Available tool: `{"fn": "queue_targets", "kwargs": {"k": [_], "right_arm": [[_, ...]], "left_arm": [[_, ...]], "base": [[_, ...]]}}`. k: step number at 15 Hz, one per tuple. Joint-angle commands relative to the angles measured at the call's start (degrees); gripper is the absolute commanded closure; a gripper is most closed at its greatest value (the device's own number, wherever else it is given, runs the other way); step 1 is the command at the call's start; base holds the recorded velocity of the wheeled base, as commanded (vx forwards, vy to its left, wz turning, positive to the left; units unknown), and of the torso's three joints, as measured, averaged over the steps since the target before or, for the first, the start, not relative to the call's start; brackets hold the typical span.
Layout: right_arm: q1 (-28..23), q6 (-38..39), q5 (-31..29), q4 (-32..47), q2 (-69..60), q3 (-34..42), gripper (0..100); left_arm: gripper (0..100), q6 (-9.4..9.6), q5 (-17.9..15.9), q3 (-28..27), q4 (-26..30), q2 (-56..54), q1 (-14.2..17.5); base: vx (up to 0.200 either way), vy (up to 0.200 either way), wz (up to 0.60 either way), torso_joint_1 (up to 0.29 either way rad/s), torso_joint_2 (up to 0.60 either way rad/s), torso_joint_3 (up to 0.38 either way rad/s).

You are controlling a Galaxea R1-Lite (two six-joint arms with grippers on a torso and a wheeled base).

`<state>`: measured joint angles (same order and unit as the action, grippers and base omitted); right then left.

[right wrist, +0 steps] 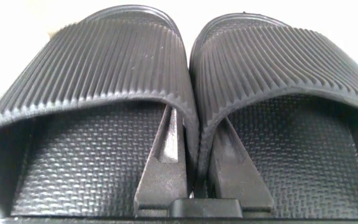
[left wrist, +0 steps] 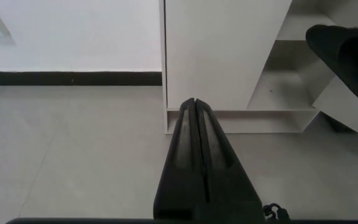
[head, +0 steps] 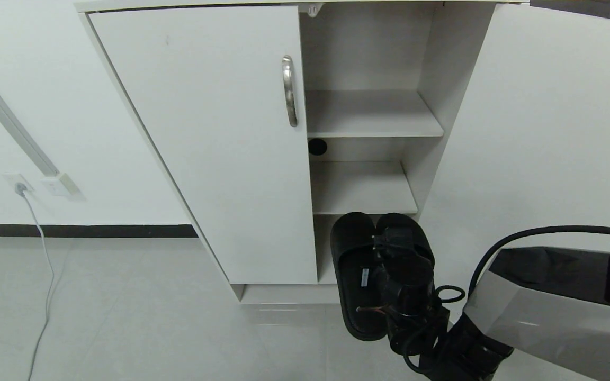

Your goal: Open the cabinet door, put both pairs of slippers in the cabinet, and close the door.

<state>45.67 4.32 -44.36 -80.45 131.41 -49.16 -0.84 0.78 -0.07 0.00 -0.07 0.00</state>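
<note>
- The right gripper (right wrist: 196,124) is closed on the pair of black slippers (head: 355,259), its two fingers (right wrist: 163,162) pinching only the inner side walls pressed together. With so narrow a hold, the outer halves could sag, splay or twist loose if the arm jolts.
- The slippers hang in the air just before the bottom compartment (head: 323,248) of the cabinet (head: 442,63), toes toward the opening. Driven in too high, the toes may strike the front edge of the lower shelf (head: 360,188). Too far to the robot's left, they may catch the edge of the closed left door (head: 204,143).
- The open right door (head: 548,132) stands close beside the right arm, and a sideways sweep could knock it.
- The left gripper (left wrist: 194,106) is shut and empty, hanging over the floor (left wrist: 73,155) near the cabinet's foot.
- The held pair covers the bottom compartment, and the closed door covers the left half, so I cannot tell whether anything already lies inside.
- A dark round spot (head: 317,146) shows above the lower shelf. I cannot tell whether it is a hole or an object.
</note>
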Motion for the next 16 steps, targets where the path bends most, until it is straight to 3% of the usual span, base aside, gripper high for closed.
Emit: {"fn": "queue_targets", "kwargs": {"k": [1,10,16], "right_arm": [[-0.05,-1.24,0.06,-1.64,0.95,1.18,100],[-0.05,-1.24,0.06,-1.82,2.97,0.91,100],[-0.31,-1.42,0.06,-1.91,2.97,0.74,100]], "left_arm": [[100,-0.04,0.01,0.07,0.0,0.07,0.0],[100,-0.13,0.01,-0.01,0.0,0.07,0.0],[100,-0.04,0.01,-0.01,0.0,0.07,0.0]], "base": [[0.0,0.0,0.0,0.0,0.0,0.0],[0.0,0.0,0.0,0.0,0.0,0.0],[0.2,0.0,0.0,0.002,0.0,0.002]]}}
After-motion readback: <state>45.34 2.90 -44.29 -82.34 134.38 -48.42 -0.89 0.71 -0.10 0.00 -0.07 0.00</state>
